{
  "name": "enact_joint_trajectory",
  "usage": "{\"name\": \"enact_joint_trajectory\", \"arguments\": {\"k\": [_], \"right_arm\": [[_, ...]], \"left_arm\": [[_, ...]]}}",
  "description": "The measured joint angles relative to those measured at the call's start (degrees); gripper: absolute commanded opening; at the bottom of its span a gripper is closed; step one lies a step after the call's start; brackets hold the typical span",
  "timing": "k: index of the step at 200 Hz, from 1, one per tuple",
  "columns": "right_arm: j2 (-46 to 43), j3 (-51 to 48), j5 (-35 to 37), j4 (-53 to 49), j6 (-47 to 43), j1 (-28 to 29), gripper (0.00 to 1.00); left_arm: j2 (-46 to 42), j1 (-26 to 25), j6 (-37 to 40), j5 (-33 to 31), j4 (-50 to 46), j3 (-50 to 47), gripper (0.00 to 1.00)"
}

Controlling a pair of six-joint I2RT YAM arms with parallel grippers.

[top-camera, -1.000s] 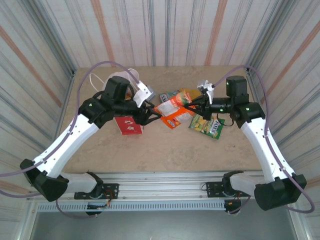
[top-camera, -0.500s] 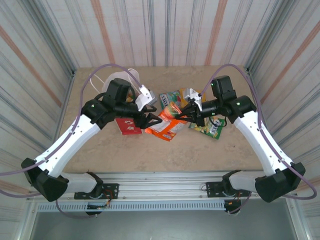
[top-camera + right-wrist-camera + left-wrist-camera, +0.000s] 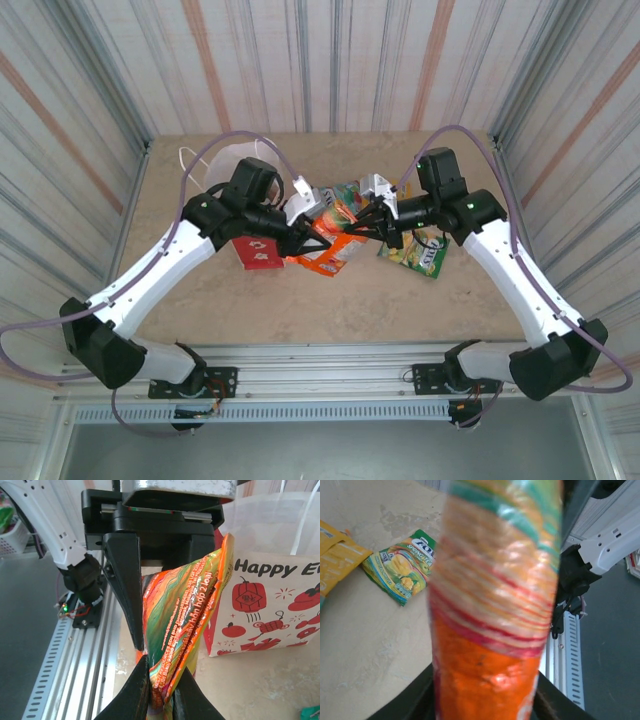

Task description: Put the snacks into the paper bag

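A large orange pouch [image 3: 325,250] hangs above the table between both grippers. My right gripper [image 3: 352,228] is shut on one end of it; in the right wrist view its fingers [image 3: 137,695] pinch the folded pouch [image 3: 185,615]. My left gripper [image 3: 303,237] holds the other end, with its black jaws against both sides of the pouch [image 3: 490,645]. The paper bag [image 3: 258,252], white with a red band and apple prints, stands just left of the pouch [image 3: 270,605]. A green FOX'S packet [image 3: 402,572] lies flat on the table.
More snacks [image 3: 345,195] lie behind the grippers, and a green packet [image 3: 418,255] is under the right arm. A yellow packet [image 3: 332,560] sits at the left edge of the left wrist view. The metal rail [image 3: 320,385] runs along the table's near edge.
My right gripper carried the orange pouch left, off the pile, toward the left gripper. The left gripper's jaws closed onto the pouch's other end beside the bag.
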Motion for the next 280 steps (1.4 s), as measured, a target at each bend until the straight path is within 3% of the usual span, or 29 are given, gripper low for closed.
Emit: {"name": "enact_joint_trajectory", "arguments": {"k": [12,37,53,90,133,203,248,280], "right_arm": [[0.1,0.0,0.5,0.4,0.0,0.0,0.01],[0.0,0.0,2.9,2.0,1.6,0.2,0.3],[-0.8,-1.1,6.7,5.7,4.4,0.3,0.44],[-6.4,-7.5,17.2,15.9,17.1,-1.2,0.6],[-9.9,-14.5,22.8,26.8,30.3,-4.8,0.62],[-4.8,-15.5,24.9,29.9,38.7,-1.7,0.61],[-1.1,-15.4,25.3,29.6,40.1,-0.2,0.6],[0.8,-15.1,25.6,28.3,40.6,0.0,0.59]], "left_arm": [[0.0,0.0,0.0,0.0,-0.5,0.3,0.22],[0.0,0.0,-0.1,-0.8,-0.5,0.6,0.14],[-0.2,0.2,-0.2,-2.5,-0.8,0.6,0.11],[-1.3,1.4,-2.4,-9.6,-2.1,2.8,0.07],[-2.8,2.3,-4.4,-22.7,-2.3,11.1,0.07],[0.5,4.5,-5.7,-46.8,-1.7,30.0,0.08],[4.3,9.4,-8.8,-56.4,-2.9,35.1,0.09],[7.1,13.6,-12.8,-59.7,-10.4,39.9,0.08]]}}
